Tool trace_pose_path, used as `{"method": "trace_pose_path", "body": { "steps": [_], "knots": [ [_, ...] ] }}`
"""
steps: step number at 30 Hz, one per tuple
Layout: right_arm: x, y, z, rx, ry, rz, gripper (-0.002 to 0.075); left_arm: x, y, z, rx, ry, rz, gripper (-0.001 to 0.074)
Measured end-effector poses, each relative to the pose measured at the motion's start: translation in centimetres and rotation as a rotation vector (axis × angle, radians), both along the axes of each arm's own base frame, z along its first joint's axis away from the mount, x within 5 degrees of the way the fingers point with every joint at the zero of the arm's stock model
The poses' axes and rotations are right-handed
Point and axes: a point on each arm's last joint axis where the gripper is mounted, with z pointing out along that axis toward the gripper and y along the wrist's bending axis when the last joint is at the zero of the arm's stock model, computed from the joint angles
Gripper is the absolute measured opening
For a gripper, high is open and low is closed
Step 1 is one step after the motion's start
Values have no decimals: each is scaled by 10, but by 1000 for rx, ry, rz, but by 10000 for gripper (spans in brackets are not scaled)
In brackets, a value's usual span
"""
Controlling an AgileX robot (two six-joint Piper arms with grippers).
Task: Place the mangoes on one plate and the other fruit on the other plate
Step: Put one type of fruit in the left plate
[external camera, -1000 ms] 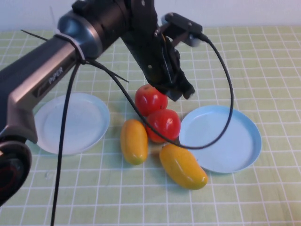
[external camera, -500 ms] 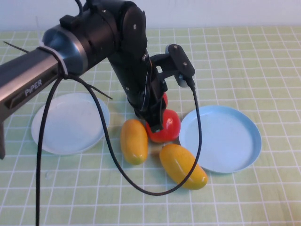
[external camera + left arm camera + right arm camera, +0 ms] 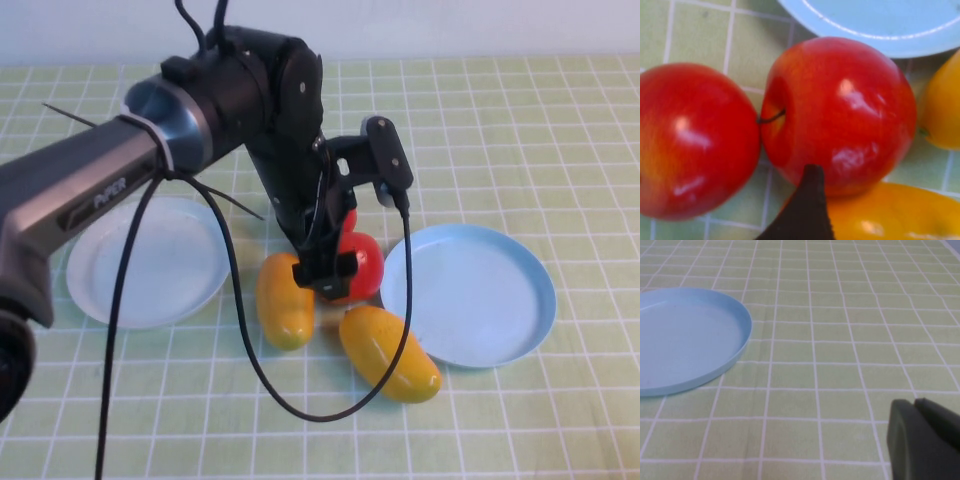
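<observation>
Two red apples lie touching at mid-table. The near apple (image 3: pixel 362 262) (image 3: pixel 840 110) shows beside my left gripper (image 3: pixel 322 272); the far apple (image 3: pixel 347 216) (image 3: pixel 695 140) is mostly hidden behind the arm. My left gripper hangs low over them, open, holding nothing. Only one dark finger (image 3: pixel 806 210) shows in the left wrist view. One mango (image 3: pixel 285 300) lies left of the apples, the other mango (image 3: pixel 390 352) in front. The white plate (image 3: pixel 150 262) is at the left and the light blue plate (image 3: pixel 470 295) (image 3: pixel 685 340) at the right, both bare. My right gripper (image 3: pixel 915 402) is shut over bare cloth.
A green checked cloth (image 3: pixel 560 130) covers the table. A black cable (image 3: pixel 405 250) loops from the left wrist down over the nearer mango. The left arm (image 3: pixel 120 170) stretches across the white plate's far side.
My left arm has come down from above the far apple to just over the near one, and its gripper has gone from shut to open. The fruit has not moved.
</observation>
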Motion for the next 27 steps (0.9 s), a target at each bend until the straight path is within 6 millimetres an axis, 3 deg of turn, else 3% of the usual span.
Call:
{"method": "trace_pose_path", "body": {
  "steps": [6, 27],
  "knots": [
    [0, 0, 0, 0, 0, 0, -17, 9, -6, -17, 10, -38, -84, 663],
    [0, 0, 0, 0, 0, 0, -17, 16, -16, -31, -45, -69, -146, 659]
  ]
}}
